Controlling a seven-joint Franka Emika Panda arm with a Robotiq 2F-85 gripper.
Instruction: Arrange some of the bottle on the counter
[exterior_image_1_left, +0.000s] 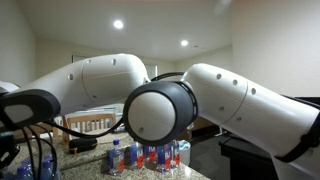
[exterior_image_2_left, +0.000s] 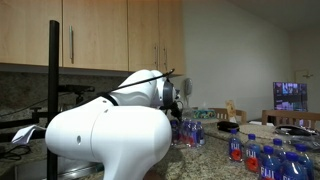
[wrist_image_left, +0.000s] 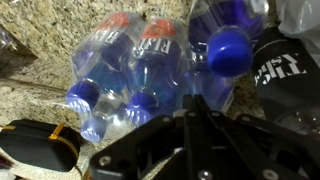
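- The gripper (wrist_image_left: 190, 138) enters the wrist view from the bottom edge. Its dark linkage narrows to a point and the tips blur into the bottles, but the jaws are closed. Nothing is visibly held.
- The bottle cluster (wrist_image_left: 135, 70) lies directly ahead of and below the gripper, on the counter (wrist_image_left: 30, 75). It looks close, but contact is unclear.
- The caps face the gripper. One blue cap (wrist_image_left: 80, 93) is ahead of it toward the view's left edge, and a larger cap (wrist_image_left: 230, 48) is ahead toward the right.
- Judgement: the long axes run away from the gripper, so the bottles stand upright and are seen cap-end on.
- In both exterior views the bottle cluster (exterior_image_1_left: 145, 155) (exterior_image_2_left: 190, 130) stands upright, under the arm's far end.
- A second bottle group (exterior_image_2_left: 265, 158) is well apart from the gripper.
- A black object (wrist_image_left: 275, 70) with white lettering sits right of the gripper's line, just beside the cluster. A yellow-and-black object (wrist_image_left: 35, 145) lies near the gripper on the other side.
- Judgement: the arm stays still for now. The tight packing leaves little finger room, so neighbours may get knocked.
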